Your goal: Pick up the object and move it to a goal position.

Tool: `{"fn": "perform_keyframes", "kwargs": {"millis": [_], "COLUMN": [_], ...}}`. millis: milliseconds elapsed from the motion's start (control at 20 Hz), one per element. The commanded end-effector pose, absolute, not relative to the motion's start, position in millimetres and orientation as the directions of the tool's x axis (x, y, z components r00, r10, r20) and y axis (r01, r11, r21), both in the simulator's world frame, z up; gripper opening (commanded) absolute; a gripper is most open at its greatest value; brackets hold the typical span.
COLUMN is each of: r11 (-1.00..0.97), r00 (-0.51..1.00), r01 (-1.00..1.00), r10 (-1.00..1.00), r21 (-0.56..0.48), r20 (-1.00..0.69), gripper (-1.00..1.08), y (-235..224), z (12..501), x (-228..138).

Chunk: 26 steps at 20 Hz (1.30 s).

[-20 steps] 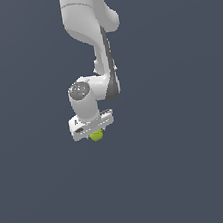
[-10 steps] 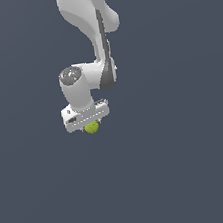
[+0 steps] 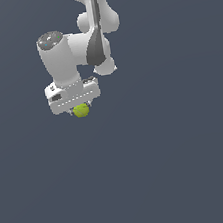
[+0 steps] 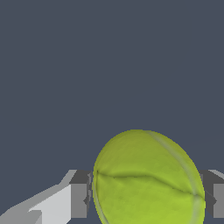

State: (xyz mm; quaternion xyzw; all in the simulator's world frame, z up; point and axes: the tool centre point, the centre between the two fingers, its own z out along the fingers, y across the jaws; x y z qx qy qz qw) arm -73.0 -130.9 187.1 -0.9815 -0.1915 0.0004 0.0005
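The object is a small yellow-green ball [image 3: 81, 110] with faint darker seams. It hangs just under the white gripper [image 3: 81, 109] of the arm in the exterior view, left of centre. In the wrist view the ball [image 4: 148, 179] fills the space between the two dark finger pads [image 4: 80, 194], which press on both of its sides. The gripper [image 4: 146, 192] is shut on the ball. Most of the fingers are hidden behind the hand in the exterior view.
A plain dark grey-blue surface [image 3: 182, 163] fills the background in both views. The white arm [image 3: 94, 30] comes down from the top of the exterior view. Nothing else shows.
The arm has carried the ball upward and toward the exterior view's left. The hand looks larger now. The grip on the ball is unchanged.
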Motion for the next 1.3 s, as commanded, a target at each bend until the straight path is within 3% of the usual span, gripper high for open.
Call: {"fn": "perform_keyframes", "kwargs": {"millis": [0, 650, 1250], "r11": [-0.927, -0.927, -0.927], "r00": [0.927, 0.927, 0.927], "r01": [0.376, 0.376, 0.376], "r10": [0.376, 0.376, 0.376], "r21": [-0.001, -0.001, 0.0], "r20": [0.001, 0.001, 0.0], "gripper": [-1.0, -1.0, -1.0], "y": [-138, -172, -184], "z": [214, 333, 371], "x": [-82, -122, -132]}}
